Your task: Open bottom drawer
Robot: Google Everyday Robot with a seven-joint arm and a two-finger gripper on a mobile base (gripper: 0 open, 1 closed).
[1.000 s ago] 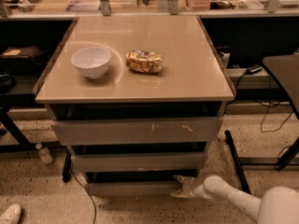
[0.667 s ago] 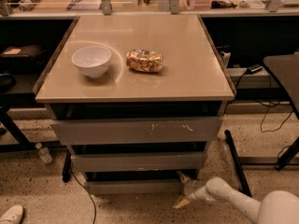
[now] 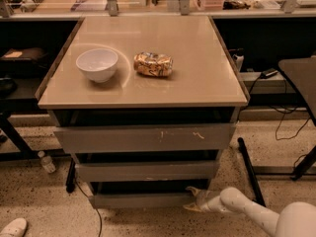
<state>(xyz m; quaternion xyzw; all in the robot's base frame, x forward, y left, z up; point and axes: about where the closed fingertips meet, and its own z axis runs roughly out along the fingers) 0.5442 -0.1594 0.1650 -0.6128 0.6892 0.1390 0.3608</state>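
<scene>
Camera view frames a beige square-topped metal cabinet (image 3: pixel 197 58) with 3 grey drawers, open speckled floor (image 3: pixel 44 211) before it, the slim grey bottom drawer (image 3: pixel 138 200) lowest, its right end partly covered by the white arm's gripper (image 3: pixel 193 200), clenched or released I cannot tell, the arm cut off at the lower right.

the gripper (image 3: pixel 196 202) is down near the floor at the right end of the bottom drawer (image 3: pixel 140 200), close against its front corner. up on the tan tabletop (image 3: pixel 197 78) a white bowl (image 3: pixel 97 64) sits near a crumpled gold packet (image 3: pixel 153 64), the two not touching.
</scene>
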